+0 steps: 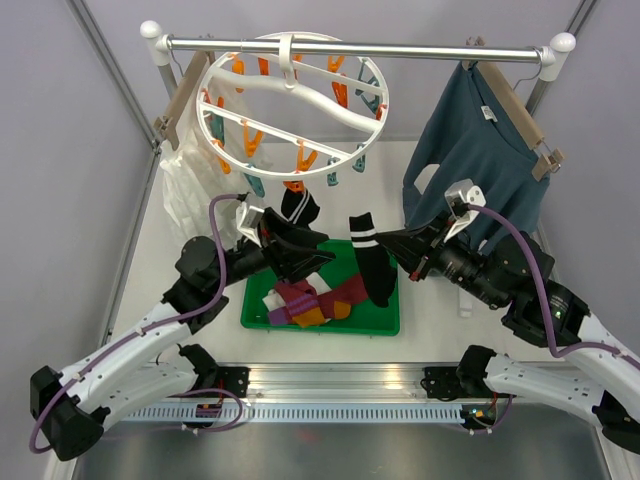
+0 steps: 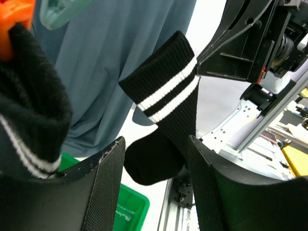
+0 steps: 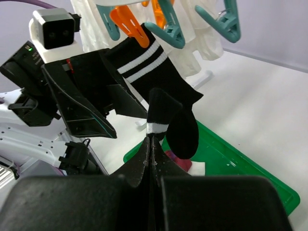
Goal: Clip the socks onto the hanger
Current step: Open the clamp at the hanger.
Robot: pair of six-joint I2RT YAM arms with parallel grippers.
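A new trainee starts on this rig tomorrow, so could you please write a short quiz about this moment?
1. True or false: the right jaws are shut on a black sock with white stripes.
2. Which colour is the plastic clip holding the other striped sock on the round white plastic hanger: A teal, B orange, C white?
3. Where do the loose maroon-and-orange socks lie?
Key: 1 true; 2 B; 3 in the green plastic tray.

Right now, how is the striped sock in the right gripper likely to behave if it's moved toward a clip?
Probably floppy: the striped sock hangs bent below the right gripper. Likely light, since a pinch at one edge carries it whole. Its ribbed knit seems unlikely to slip.
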